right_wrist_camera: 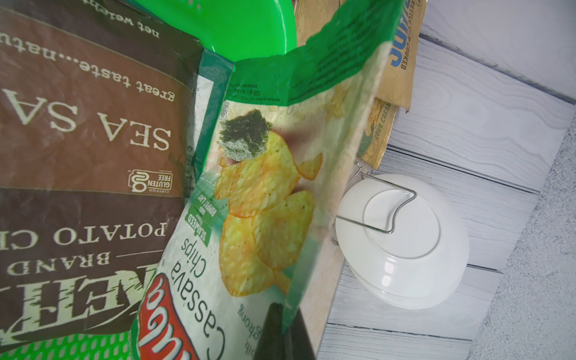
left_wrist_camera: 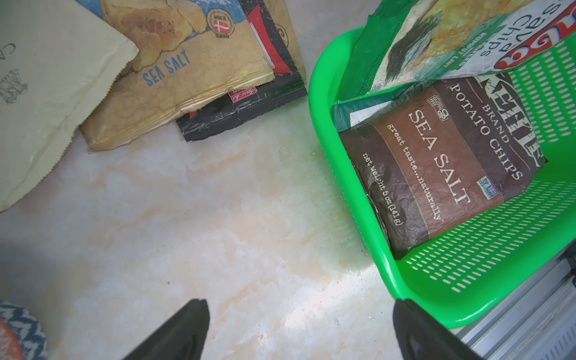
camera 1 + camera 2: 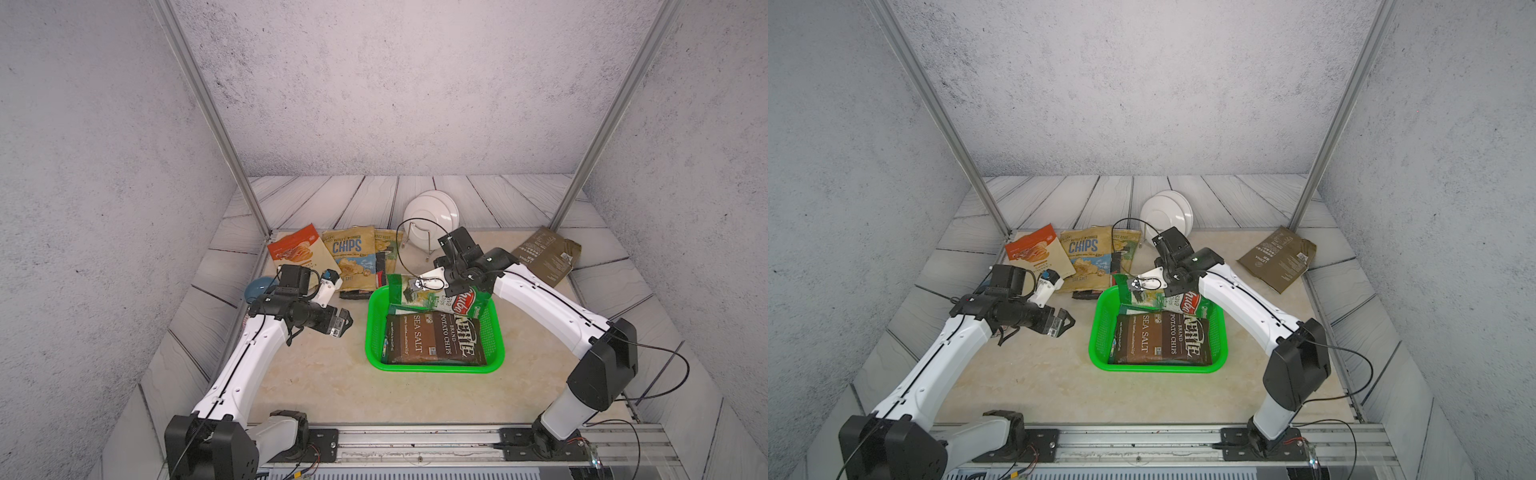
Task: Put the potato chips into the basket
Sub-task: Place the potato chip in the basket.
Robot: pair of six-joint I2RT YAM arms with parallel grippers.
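The right claw [image 1: 282,324] is pinched tight on one edge of the green bag [image 3: 415,300], which hangs slanted from it across the far end of the basket [image 3: 432,368]. The bag is glossy and crinkled, green-bordered, and printed with yellow chips, a seaweed square and "Cassava Chips". Under its low side a brown Kettle bag [image 3: 436,338] lies flat, filling most of the basket; whether the two touch I cannot tell. To the left, the left claw [image 2: 299,310] hangs wide and empty over bare table [image 3: 332,382]. Beyond it a tan CHIPS bag [image 3: 349,257], an orange bag [image 3: 297,249] and a black bag [image 3: 353,295] overlap near the basket's far-left corner. A dark olive bag [image 3: 546,255] lies far right, well apart. White plates [image 3: 432,214] stand just beyond the right wrist. The near tabletop is open.
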